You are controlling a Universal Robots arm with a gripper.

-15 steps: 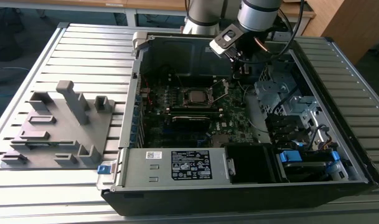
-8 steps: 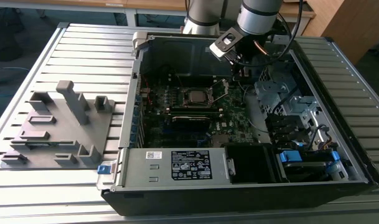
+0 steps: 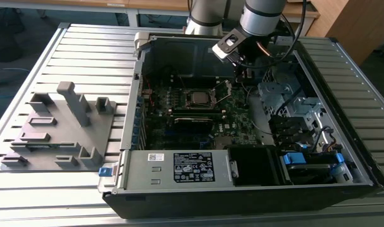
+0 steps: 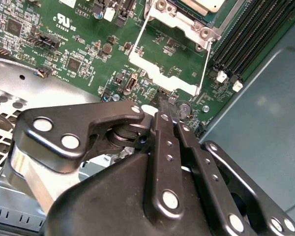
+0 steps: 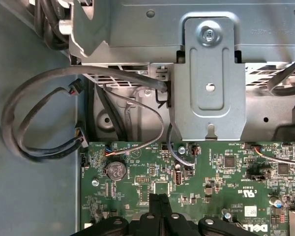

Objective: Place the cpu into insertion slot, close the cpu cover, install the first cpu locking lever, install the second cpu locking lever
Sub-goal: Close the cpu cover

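The cpu (image 3: 199,98) lies flat in the insertion slot (image 3: 186,97) on the green motherboard, silver top up; one corner of the cpu (image 4: 206,4) also shows in the second wrist view. The cpu cover (image 4: 160,73) is swung open, lying away from the socket, with green board showing through its cut-out. A thin wire lever (image 4: 207,61) runs along its side. My gripper (image 3: 240,78) hangs over the board at the cover's free edge. Its fingertips (image 4: 166,104) are pressed together with nothing between them, right at the cover's rim. The shut gripper (image 5: 158,204) also shows in the first wrist view.
Black memory slots (image 4: 250,34) run beside the socket. A metal drive cage (image 3: 286,94) and a bracket (image 5: 211,83) stand close to the arm, with looped cables (image 5: 39,123) along the case wall. The power supply (image 3: 179,168) fills the case front. A grey fixture plate (image 3: 59,127) sits on the table.
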